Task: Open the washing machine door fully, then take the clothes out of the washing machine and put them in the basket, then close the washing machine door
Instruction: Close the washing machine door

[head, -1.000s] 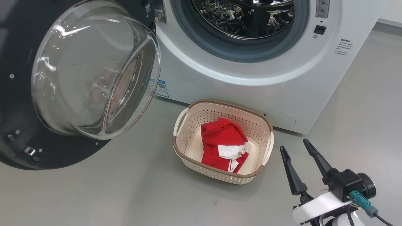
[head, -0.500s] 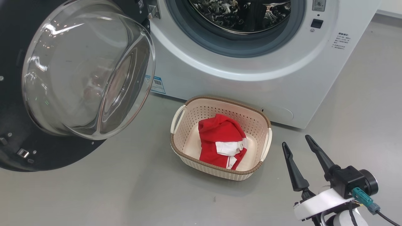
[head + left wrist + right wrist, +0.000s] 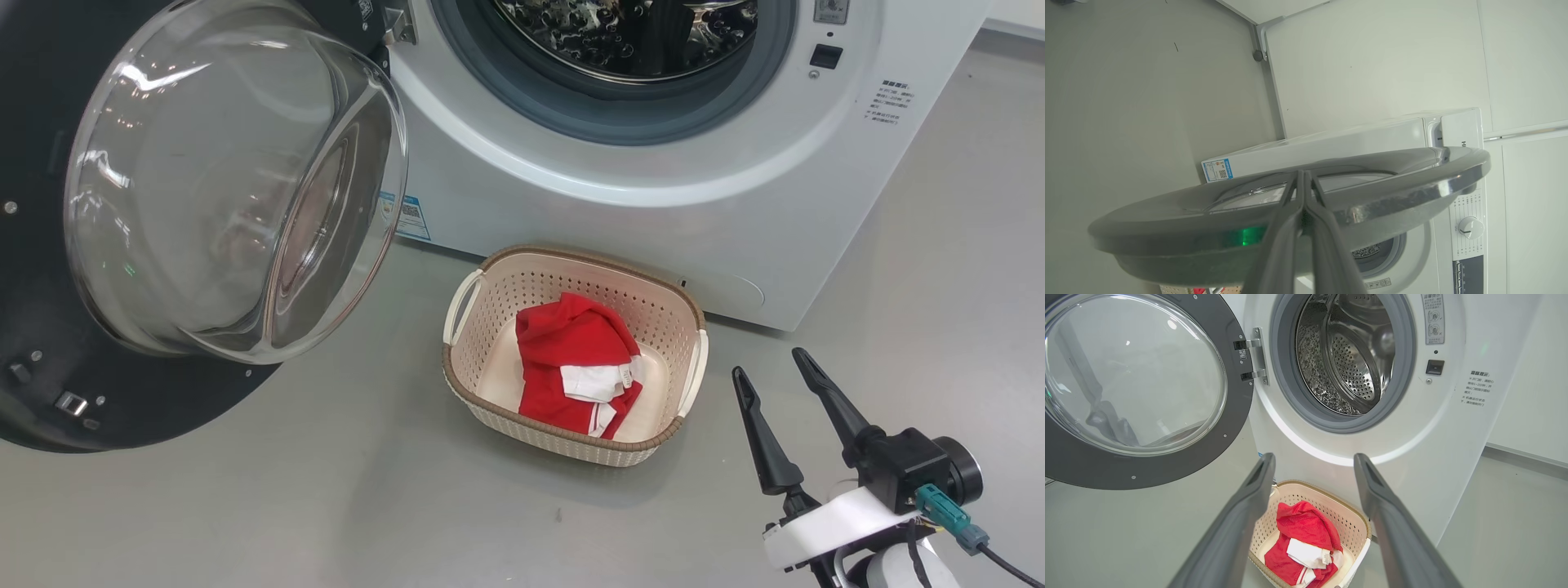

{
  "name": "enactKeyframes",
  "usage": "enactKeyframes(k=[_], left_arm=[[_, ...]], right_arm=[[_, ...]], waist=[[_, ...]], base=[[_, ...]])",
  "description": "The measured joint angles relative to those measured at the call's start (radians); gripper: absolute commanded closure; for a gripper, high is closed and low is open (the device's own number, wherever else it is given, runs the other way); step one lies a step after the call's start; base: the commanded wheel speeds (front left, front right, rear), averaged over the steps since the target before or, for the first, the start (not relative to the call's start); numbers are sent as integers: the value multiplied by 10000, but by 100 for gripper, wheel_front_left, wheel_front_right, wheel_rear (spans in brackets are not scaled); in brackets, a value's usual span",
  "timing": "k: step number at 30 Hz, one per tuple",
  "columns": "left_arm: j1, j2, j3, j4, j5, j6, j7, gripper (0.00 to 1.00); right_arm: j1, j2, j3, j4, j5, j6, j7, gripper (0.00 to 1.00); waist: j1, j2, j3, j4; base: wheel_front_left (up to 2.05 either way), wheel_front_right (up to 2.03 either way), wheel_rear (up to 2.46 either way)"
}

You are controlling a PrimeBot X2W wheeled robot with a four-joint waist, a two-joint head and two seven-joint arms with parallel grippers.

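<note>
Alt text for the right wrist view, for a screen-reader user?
A red garment with white patches lies in a cream basket on the floor before a white washing machine. Its round door stands open at the view's left, and the steel drum shows no laundry. The right end effector is open, its dark fingers framing the basket.

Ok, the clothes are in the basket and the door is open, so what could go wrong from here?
One: the left tool is shut beside the outer face of the door, gripping nothing, so a push could skid off the glossy surface. Two: the basket stands close to the washer, and the swinging door might brush its rim.
</note>
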Motion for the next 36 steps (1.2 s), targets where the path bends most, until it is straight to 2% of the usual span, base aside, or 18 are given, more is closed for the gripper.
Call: enactKeyframes(k=[6,14,25,36], left_arm=[[-43,-157,-46,12,-535,-257,487,100],[-36,-219,-192,-159,-719,-560,1243,100],[267,-460,-675,-1206,-869,-777,2247,100],[1013,-775,-999,-2644,-1149,-859,3135,100]], right_arm=[[-68,-4,-17,8,2,0,0,0],[-131,-4,-38,35,2,0,0,0],[-131,4,-12,48,19,0,0,0],[-170,50,17,8,19,-2,0,0]], waist=[[0,0,-33,-8],[0,0,-117,20],[0,0,-174,4],[0,0,-161,-400]], base=[[0,0,0],[0,0,0],[0,0,0],[0,0,0]])
